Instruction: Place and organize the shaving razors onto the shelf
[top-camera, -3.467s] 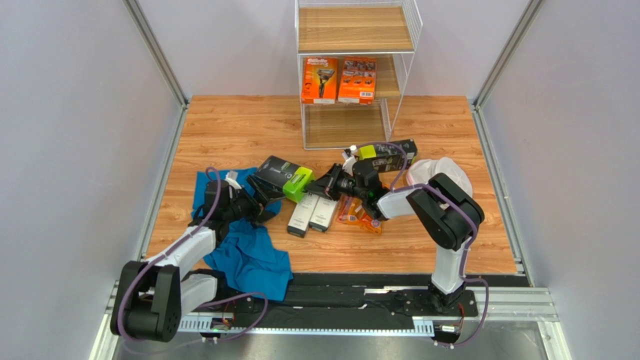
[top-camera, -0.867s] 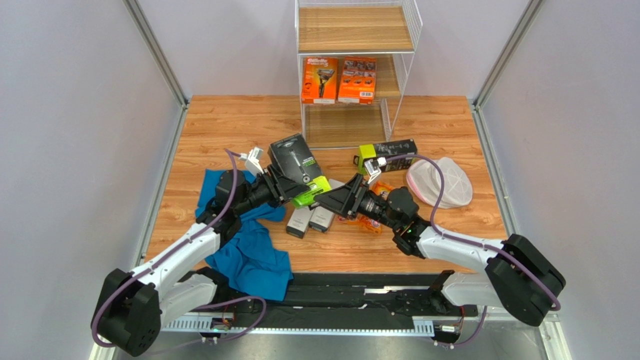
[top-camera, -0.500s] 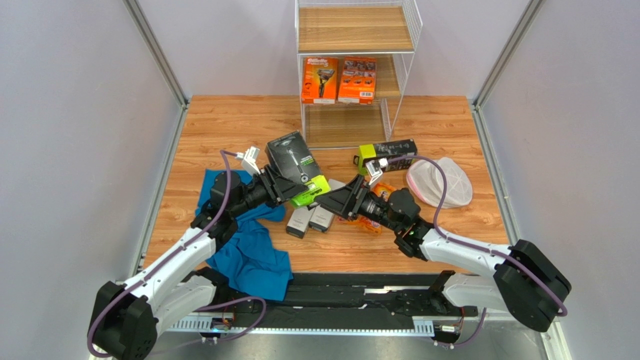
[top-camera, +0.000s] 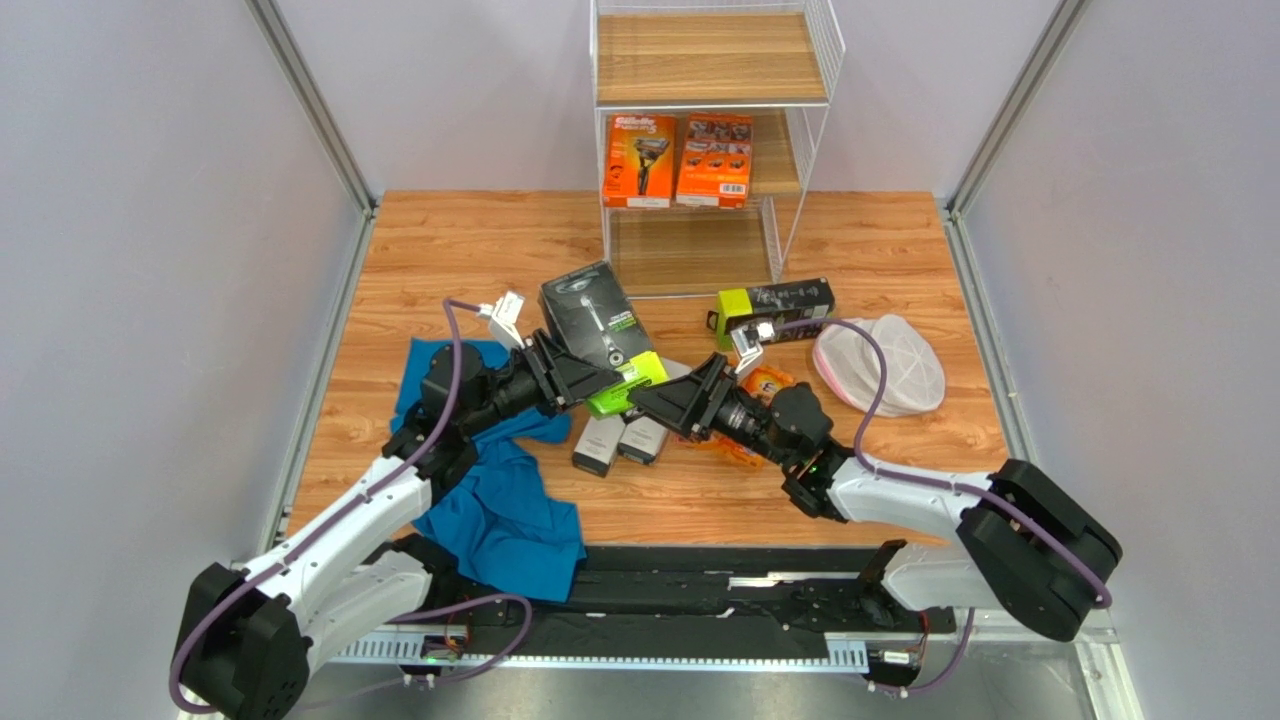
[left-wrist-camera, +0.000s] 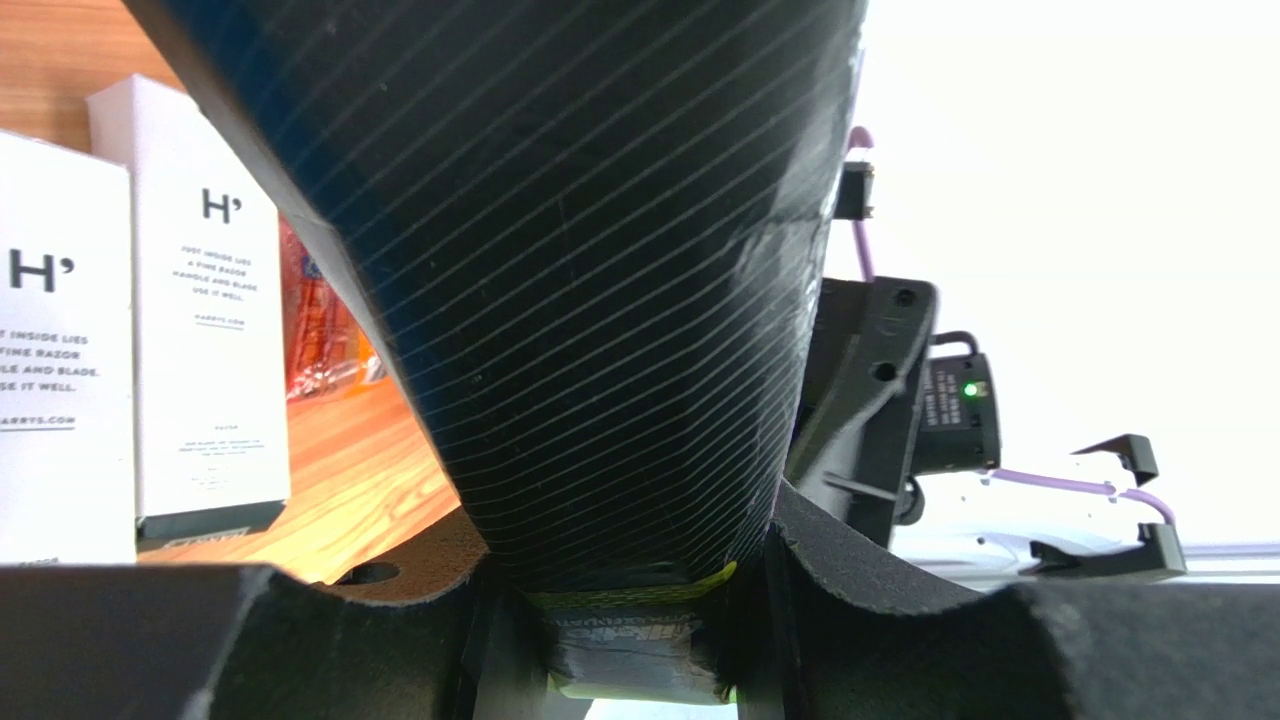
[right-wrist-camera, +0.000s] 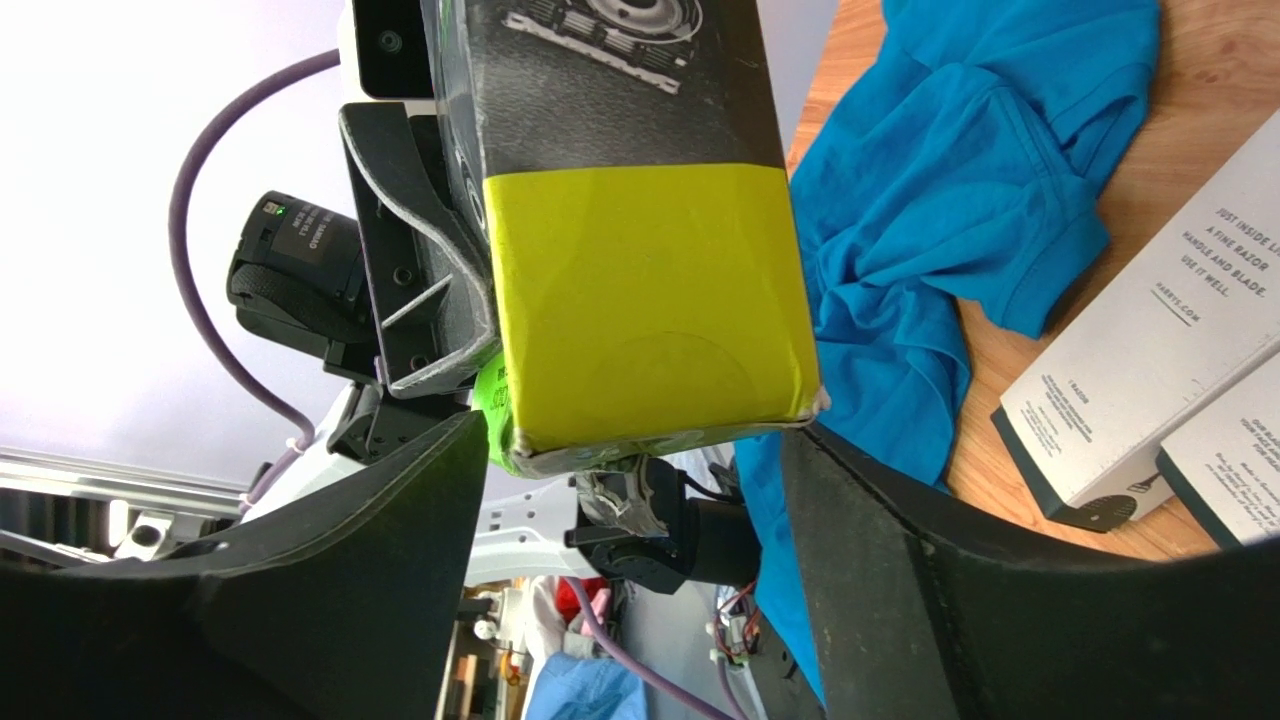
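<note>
My left gripper is shut on a black razor box and holds it tilted above the table; in the left wrist view the box fills the space between the jaws. Its lime-green end sits between the open fingers of my right gripper, which straddle it closely. A second black box lies near the shelf. Two slim white boxes lie side by side. An orange blister pack shows under the right arm. Two orange boxes stand on the middle tier.
A blue cloth lies crumpled under the left arm. A round white mesh item sits at the right. The shelf's top and bottom tiers hold nothing. Grey walls close in both sides of the table.
The left arm has lifted the black box off the table and held it steady. The right arm swung in and its fingers have opened around the box's lime end.
</note>
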